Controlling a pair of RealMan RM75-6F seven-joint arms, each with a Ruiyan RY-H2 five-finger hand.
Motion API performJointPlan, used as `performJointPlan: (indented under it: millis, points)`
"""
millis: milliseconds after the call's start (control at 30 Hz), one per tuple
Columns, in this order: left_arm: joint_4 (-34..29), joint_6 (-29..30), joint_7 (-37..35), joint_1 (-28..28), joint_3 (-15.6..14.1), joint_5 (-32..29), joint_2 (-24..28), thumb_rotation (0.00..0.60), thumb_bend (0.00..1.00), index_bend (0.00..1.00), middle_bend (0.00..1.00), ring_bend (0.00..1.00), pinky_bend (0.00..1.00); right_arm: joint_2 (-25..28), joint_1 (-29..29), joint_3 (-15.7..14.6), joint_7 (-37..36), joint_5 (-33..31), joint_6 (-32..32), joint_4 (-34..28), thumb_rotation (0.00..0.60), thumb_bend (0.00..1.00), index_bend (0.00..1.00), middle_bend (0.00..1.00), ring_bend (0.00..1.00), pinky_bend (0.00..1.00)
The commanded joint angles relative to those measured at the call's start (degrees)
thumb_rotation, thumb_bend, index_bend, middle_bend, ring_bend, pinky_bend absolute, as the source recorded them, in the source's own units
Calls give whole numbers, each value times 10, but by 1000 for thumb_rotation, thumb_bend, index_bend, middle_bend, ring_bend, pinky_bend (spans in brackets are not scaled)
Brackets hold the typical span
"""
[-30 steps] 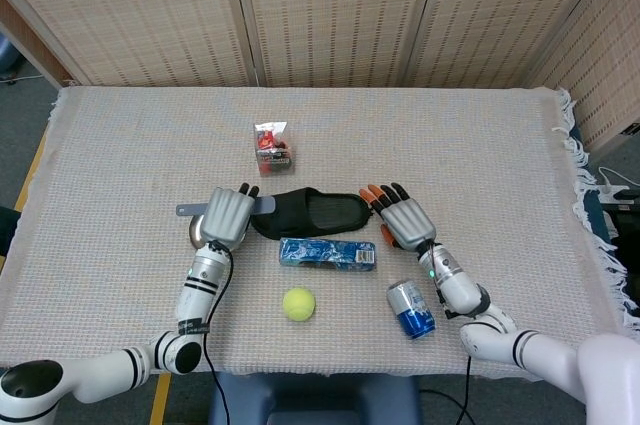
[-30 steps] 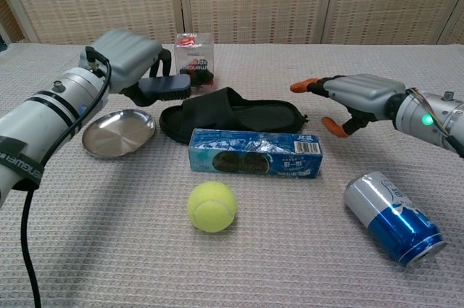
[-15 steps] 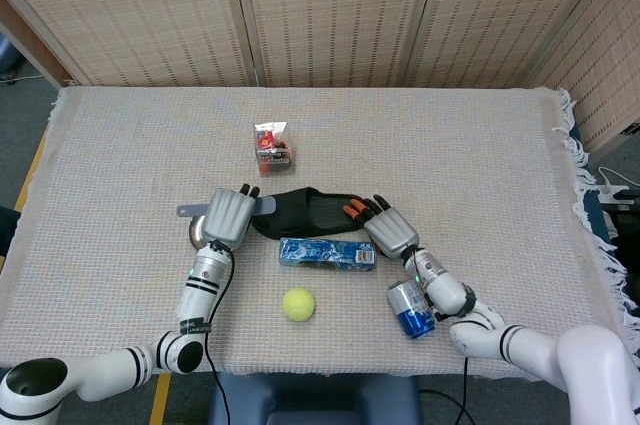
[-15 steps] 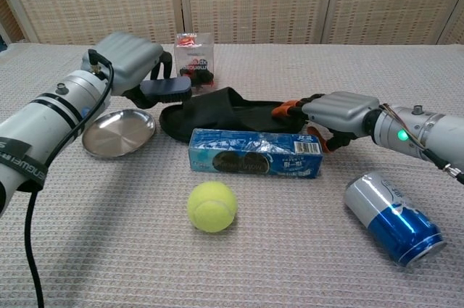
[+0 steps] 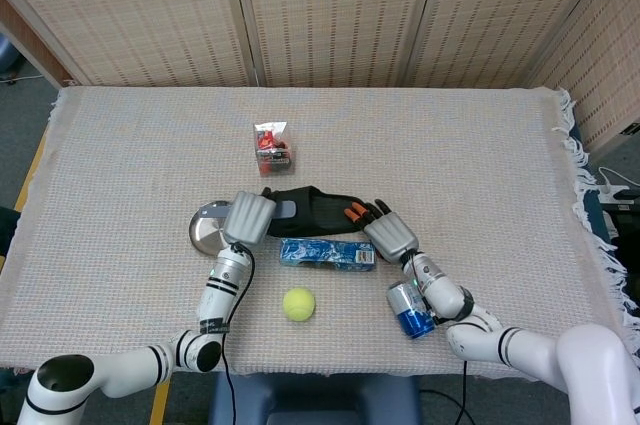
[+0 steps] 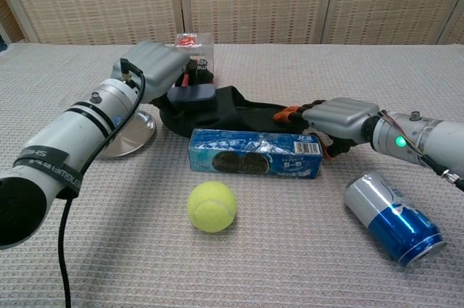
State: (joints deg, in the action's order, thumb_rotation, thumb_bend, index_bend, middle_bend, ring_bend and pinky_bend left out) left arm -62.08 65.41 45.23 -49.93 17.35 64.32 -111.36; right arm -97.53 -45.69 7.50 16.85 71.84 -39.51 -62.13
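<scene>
Since the earlier frames, the left hand (image 5: 249, 217) had carried its blue-grey flat object (image 5: 286, 209) rightward over the toe of the black slipper (image 5: 312, 209), its left end still over the steel dish; the right hand (image 5: 388, 235) had closed in on the slipper's other end.

Head view: the left hand's fingers were curled round the blue-grey flat object, which jutted out over the slipper. The right hand's fingers, slightly spread, lay on the slipper's right end, just above the blue biscuit box (image 5: 327, 253). A tennis ball (image 5: 298, 303) and a blue can (image 5: 411, 309) lay nearer the table edge, a snack packet (image 5: 272, 143) farther back.

Chest view: the left hand (image 6: 156, 64) pinched the blue-grey flat object (image 6: 191, 95) just above the slipper (image 6: 239, 117). The right hand (image 6: 341, 117) rested with orange fingertips (image 6: 291, 111) on the slipper's rim; whether they gripped it could not be told.

Judged risks: a loose right-hand hold might let the slipper slide; the right forearm, close to the can (image 6: 394, 219), might roll it; the box (image 6: 254, 154), just beside the slipper, might be pushed.
</scene>
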Motion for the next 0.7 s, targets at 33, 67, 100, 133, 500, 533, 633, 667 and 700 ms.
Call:
performJointPlan:
  millis: [33,67,100,133,500,533,633,667,700]
  points:
    - [4,5,0,-5,-1,5,-9,600,379,542,600,899,1000,3,-1,-1,5,-4,-2,-5,600,819,0,0,0,0]
    - [5,8,0,-7,-1,7,-12,600,379,542,600,899,1000,4,-1,-2,7,-5,-2,-7,600,819,0,0,0,0]
    - [7,13,0,-8,-2,11,-16,600,379,542,600,899,1000,6,-1,-3,9,-6,-3,-9,600,819,0,0,0,0]
    - [12,18,2,-9,-5,15,-20,600,379,541,600,898,1000,7,-1,-3,10,-8,-3,-11,600,819,0,0,0,0]
    - [84,18,6,-13,-19,27,-56,600,379,542,599,897,1000,19,-1,-5,4,-17,-8,-21,600,819,0,0,0,0]
    - [90,18,4,-13,-20,28,-59,600,380,542,599,897,1000,20,-2,-5,4,-17,-8,-21,600,819,0,0,0,0]
    - [104,15,0,-12,-18,26,-63,600,378,543,599,897,1000,21,-3,-7,5,-19,-7,-20,600,819,0,0,0,0]
    - [107,14,0,-11,-18,26,-63,600,378,543,599,898,1000,22,-3,-8,6,-20,-7,-21,600,819,0,0,0,0]
    - [111,13,-1,-9,-17,24,-63,600,378,543,600,898,1000,23,-3,-8,5,-21,-7,-21,600,819,0,0,0,0]
